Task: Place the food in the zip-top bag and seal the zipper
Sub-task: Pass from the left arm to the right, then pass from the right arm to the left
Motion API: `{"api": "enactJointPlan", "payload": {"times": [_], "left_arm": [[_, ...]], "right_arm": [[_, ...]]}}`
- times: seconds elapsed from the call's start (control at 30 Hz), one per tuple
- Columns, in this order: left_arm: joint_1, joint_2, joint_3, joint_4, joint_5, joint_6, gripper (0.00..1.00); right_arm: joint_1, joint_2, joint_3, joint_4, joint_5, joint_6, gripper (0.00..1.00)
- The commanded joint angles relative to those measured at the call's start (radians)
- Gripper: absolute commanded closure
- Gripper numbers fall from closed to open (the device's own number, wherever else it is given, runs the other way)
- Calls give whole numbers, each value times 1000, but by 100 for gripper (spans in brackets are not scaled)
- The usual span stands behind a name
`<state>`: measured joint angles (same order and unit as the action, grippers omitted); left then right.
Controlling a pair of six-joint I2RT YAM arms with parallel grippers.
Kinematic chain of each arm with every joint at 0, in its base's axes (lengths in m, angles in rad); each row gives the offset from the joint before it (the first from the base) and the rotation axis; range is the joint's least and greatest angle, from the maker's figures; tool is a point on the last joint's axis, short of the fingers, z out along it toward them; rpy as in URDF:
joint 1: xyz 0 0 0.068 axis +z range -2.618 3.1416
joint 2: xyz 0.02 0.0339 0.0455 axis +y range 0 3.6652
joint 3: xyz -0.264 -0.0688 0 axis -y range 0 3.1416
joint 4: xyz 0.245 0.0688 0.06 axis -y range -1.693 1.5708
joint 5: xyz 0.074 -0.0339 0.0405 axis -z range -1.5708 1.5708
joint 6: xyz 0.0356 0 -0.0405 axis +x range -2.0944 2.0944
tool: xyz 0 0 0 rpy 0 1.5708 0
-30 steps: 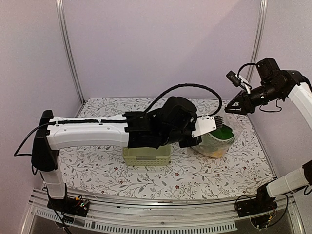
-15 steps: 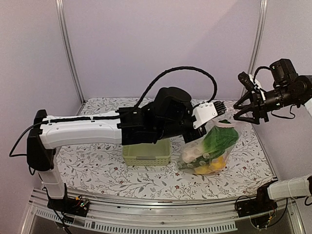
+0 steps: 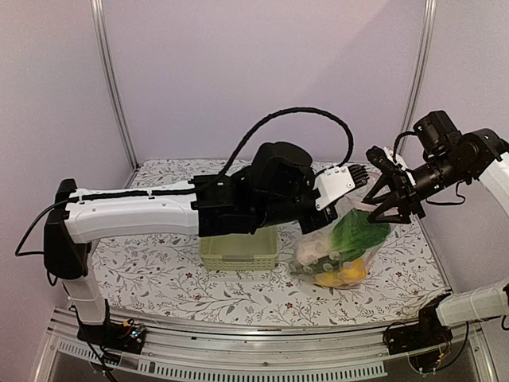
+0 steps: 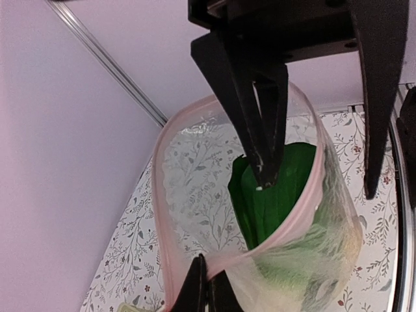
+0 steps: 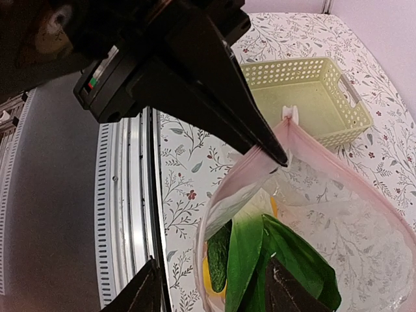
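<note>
The zip-top bag [image 3: 343,243] hangs with its mouth wide, held by its pink zipper [image 4: 162,195] rim. My left gripper [image 4: 207,270] is shut on that rim at the corner nearest the basket; from above, my left gripper [image 3: 340,208] shows there too. Inside the bag lies the food: a bok choy leaf [image 5: 260,257], a cucumber [image 5: 218,257] and a yellow fruit [image 3: 342,277]. My right gripper [image 3: 382,203] stands open at the far rim. One of its fingers [image 4: 260,130] reaches into the mouth and the other stays outside.
The pale green lattice basket [image 5: 305,97] sits on the floral table [image 3: 159,270], left of the bag and under my left arm. The metal rail [image 5: 130,195] runs along the table's near edge. Walls and frame posts close in the back and sides.
The left gripper has lifted the bag off the table so it hangs taller. The right gripper has opened and moved toward the table's near edge, to the bag's mouth.
</note>
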<state>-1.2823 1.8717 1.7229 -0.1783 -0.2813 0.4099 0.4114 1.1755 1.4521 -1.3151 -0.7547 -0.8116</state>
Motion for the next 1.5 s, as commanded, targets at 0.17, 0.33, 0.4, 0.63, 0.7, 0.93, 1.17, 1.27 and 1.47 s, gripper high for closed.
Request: {"api": "enactJointPlan", "payload": {"times": [0.17,0.33,0.4,0.63,0.7,0.93,1.17,1.27,1.47], "left_arm": [[2,-60,-37,58,-18,-36,80],[-2,-191,-207,155,-23,-96,46],[-1,-297,-391,333,6,-133,35],[79,-496,-760,672,188,-342,23],[108,-474,-771,706,253,-385,23],[237,-353,-758,870,452,-519,31],[342,-217,-712,1003,671,-651,37],[347,-159,-677,1035,711,-671,31],[352,-48,-592,1069,804,-701,40]], "right_arm": [[36,0,-25,56,8,29,88],[37,-29,-34,77,2,40,95],[37,-35,-41,75,0,41,97],[38,-56,-65,108,-19,70,100],[37,-51,-65,110,-22,74,100],[37,-49,-58,105,-20,81,100],[37,-50,-61,100,-23,83,100],[37,-48,-61,103,-28,86,100],[37,-36,-53,101,-23,89,100]]}}
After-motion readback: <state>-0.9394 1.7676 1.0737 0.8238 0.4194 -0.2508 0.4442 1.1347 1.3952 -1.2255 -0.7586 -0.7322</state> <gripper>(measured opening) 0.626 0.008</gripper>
